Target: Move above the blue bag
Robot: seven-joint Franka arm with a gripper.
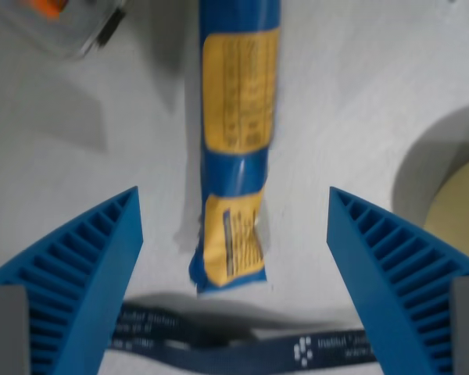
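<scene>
**Positioning over the blue bag: nearly complete**

The gripper (234, 211) stands wide apart and holds nothing. Its two blue ribbed fingers (86, 266) frame the lower half of the wrist view, one at each side.

The bag (236, 141) lies flat on the pale table (352, 94), long and narrow, running from the far edge of the view toward the near side. Its near end sits between the fingers, clear of both. A dark printed strap (242, 351) lies across the table just near of that end.

Judgement: lateral alignment appears achieved. The bag's middle lies farther out than the fingertips, so a short advance along its length may remain. Height above the bag cannot be told.
</scene>
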